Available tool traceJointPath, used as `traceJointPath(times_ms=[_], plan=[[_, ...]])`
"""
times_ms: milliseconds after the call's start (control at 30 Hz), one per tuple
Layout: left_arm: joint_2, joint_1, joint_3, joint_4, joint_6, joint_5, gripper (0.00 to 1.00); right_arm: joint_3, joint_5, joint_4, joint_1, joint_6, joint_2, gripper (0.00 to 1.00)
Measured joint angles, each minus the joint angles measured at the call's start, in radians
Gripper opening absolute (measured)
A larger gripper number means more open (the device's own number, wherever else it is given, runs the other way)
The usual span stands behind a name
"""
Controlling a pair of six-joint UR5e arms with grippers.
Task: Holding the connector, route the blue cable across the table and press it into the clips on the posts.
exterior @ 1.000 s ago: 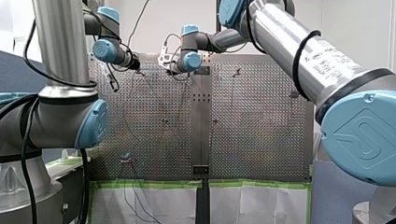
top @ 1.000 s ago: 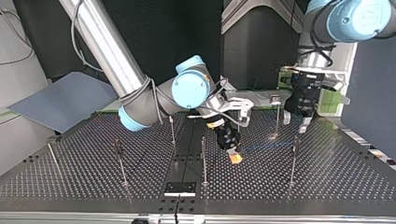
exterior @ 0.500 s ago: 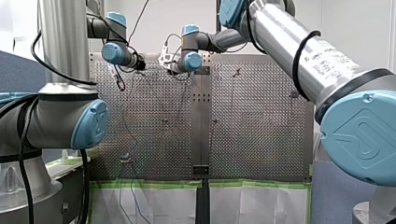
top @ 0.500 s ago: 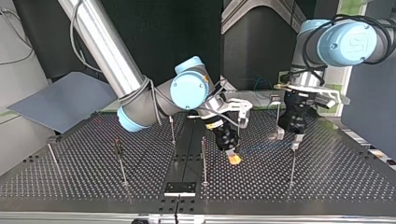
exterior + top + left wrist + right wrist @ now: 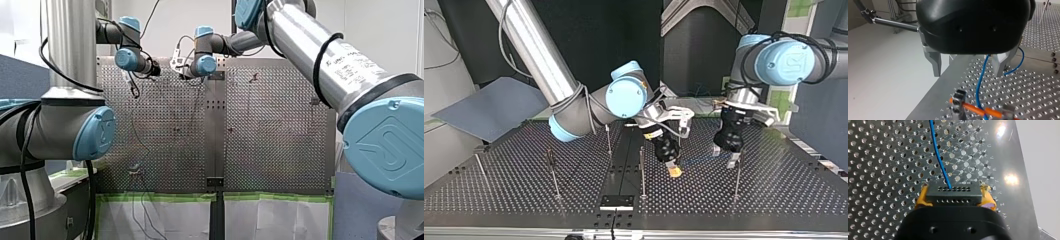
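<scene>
— Item one?
— Right claw [image 5: 954, 192]: yellow pads [image 5: 921, 197] clamped on both ends of the black connector [image 5: 953, 195], low over the perforated table [image 5: 885, 170].
— The cable?
— Blue cable [image 5: 939, 157]: leaves the connector's far face and runs ahead across the holes. In the top view it shows faintly between the right claw and the left claw [image 5: 725, 156].
— Item two?
— Left claw: metal fingers [image 5: 935, 63] apart, with the blue cable passing down between them. Whether it touches either finger, I cannot tell.
— Below it?
— Orange rod [image 5: 978, 110], lying across two small clips [image 5: 958, 98] on the table.
— Surroundings?
— Thin posts [image 5: 642, 170], upright, standing well apart.
</scene>
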Motion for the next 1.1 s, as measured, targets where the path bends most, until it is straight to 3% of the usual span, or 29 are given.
traceJointPath(times_ms=[467, 700, 733, 767, 800, 833, 867, 900, 933, 1100], plan=[[-0.082, -0.031, 0.037, -0.007, 0.017, -0.019, 1.0, -0.001, -0.002, 0.0, 0.0, 0.006, -0.001, 0.0], [-0.091, -0.034, 0.04, 0.009, 0.011, -0.039, 1.0, -0.001, -0.002, 0.002, 0.0, 0.006, -0.001, 0.0], [-0.091, -0.035, 0.04, 0.01, 0.01, -0.04, 0.78, -0.001, -0.003, 0.002, 0.0, 0.006, -0.001, 0.0], [-0.091, -0.036, 0.04, 0.011, 0.01, -0.044, 0.64, -0.001, -0.003, 0.002, 0.0, 0.006, 0.0, 0.0], [-0.091, -0.036, 0.04, 0.011, 0.011, -0.048, 0.64, -0.001, -0.003, 0.002, 0.0, 0.006, -0.001, 0.0], [-0.091, -0.037, 0.04, 0.011, 0.011, -0.054, 0.47, -0.001, -0.003, 0.003, 0.0, 0.006, -0.001, 0.0], [-0.091, -0.038, 0.04, 0.009, 0.013, -0.063, 0.19, -0.001, -0.003, 0.003, 0.0, 0.006, -0.001, 0.0], [-0.091, -0.038, 0.04, 0.007, 0.016, -0.071, 0.19, -0.001, -0.003, 0.004, 0.0, 0.006, -0.001, 0.0], [-0.091, -0.039, 0.04, 0.003, 0.02, -0.079, 0.0, -0.001, -0.003, 0.004, 0.0, 0.006, -0.001, 0.0], [-0.091, -0.044, 0.04, -0.02, 0.041, -0.123, 0.0, -0.001, -0.002, 0.008, 0.002, 0.007, 0.0, 0.0]])
